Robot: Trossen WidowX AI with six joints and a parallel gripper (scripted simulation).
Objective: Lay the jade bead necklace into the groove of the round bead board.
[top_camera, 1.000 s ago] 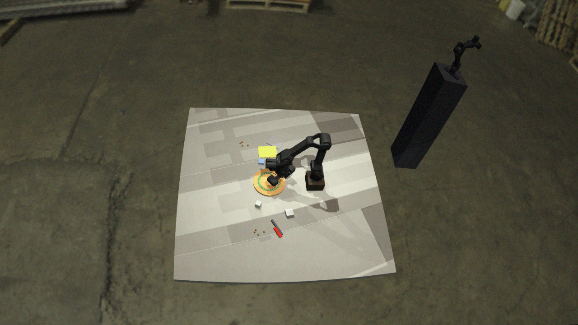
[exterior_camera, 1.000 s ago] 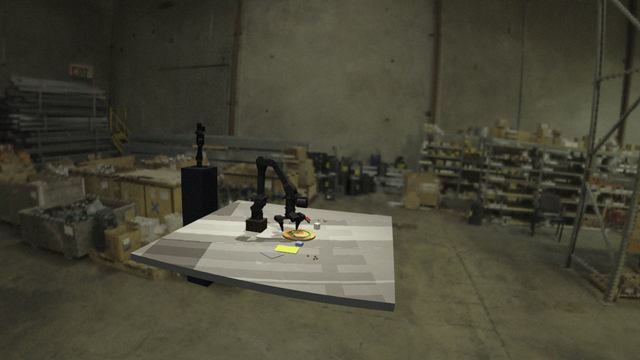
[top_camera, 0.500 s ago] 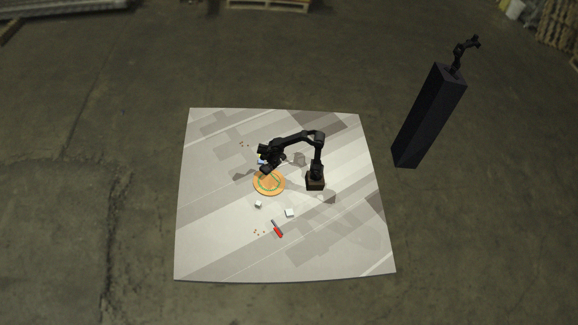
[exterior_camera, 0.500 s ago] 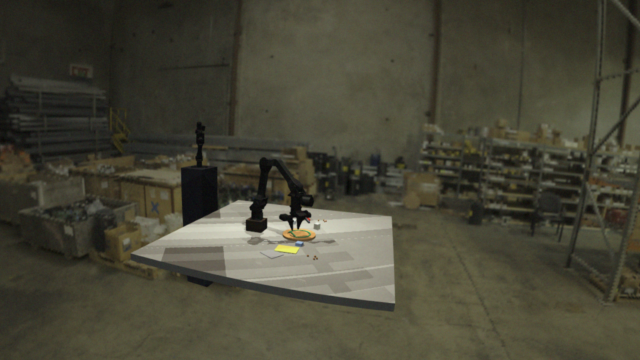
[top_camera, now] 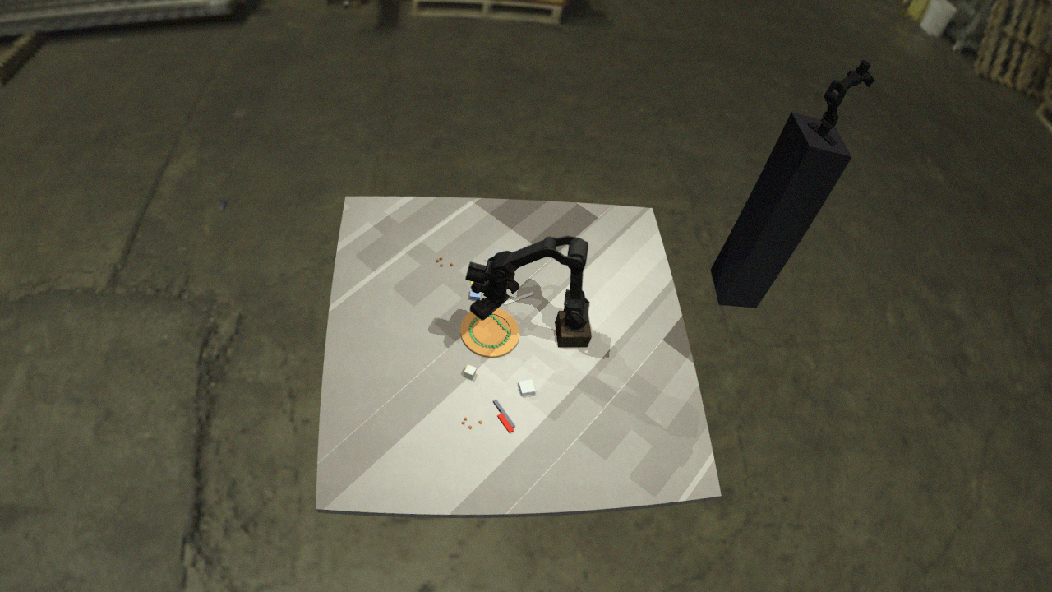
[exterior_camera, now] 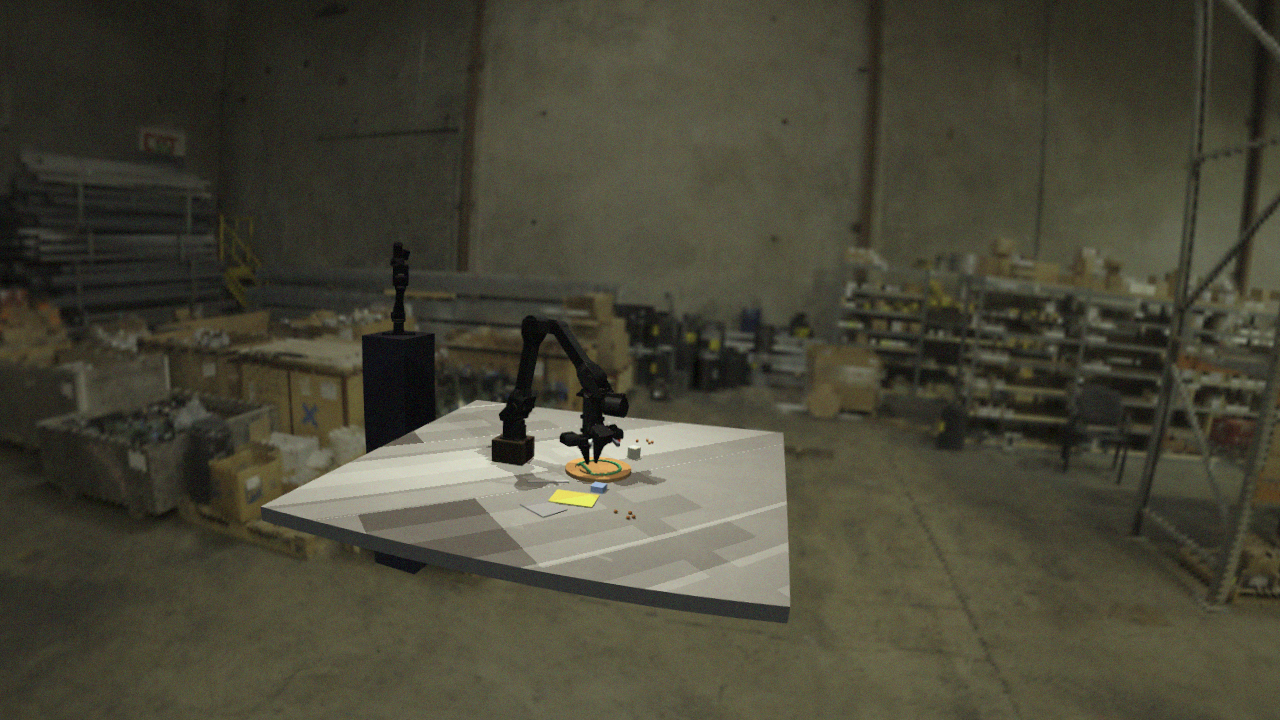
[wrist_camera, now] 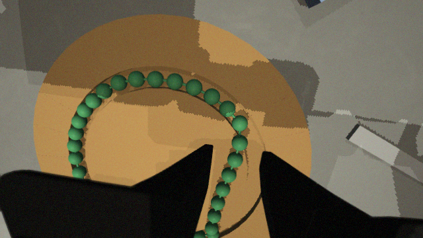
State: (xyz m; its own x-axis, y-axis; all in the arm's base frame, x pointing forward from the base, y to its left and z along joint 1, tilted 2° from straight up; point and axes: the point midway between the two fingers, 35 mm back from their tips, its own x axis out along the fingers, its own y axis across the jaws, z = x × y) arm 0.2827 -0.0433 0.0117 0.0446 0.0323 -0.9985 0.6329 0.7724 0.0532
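End effector part-closed w/ jaws astride necklace, gripping nothing yet; pinch 1 strand section, nudge outward into board groove.

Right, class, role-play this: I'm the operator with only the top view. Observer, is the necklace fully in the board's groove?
Observer: Not fully. In the wrist view the jade bead necklace follows the groove along the far arc, but the stretch nearest the camera cuts inside it, across the round bead board.
Operator: Is the tool gripping it?
Observer: No. The tool is open, its fingers either side of that stretch, clear of the beads.
Operator: Anything hidden under the arm?
Observer: A yellow sheet beside the board, visible in the exterior view.
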